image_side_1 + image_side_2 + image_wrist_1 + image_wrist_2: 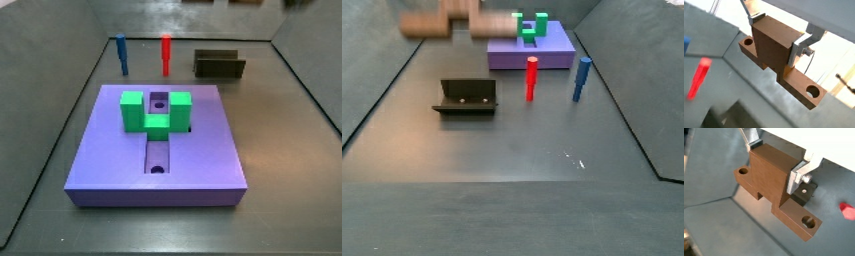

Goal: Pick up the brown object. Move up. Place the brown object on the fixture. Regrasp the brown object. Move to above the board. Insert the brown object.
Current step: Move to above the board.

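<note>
The brown object (774,190) is held clamped between the fingers (803,170) of the gripper (777,158), high in the air — blurred in a side view at 12 o'clock of the fixture (466,97). A tilted release onto the fixture is judged the main risk — the piece could topple.

red peg (166,53): upright, on floor | blue peg (120,54): upright, just beside it
</note>
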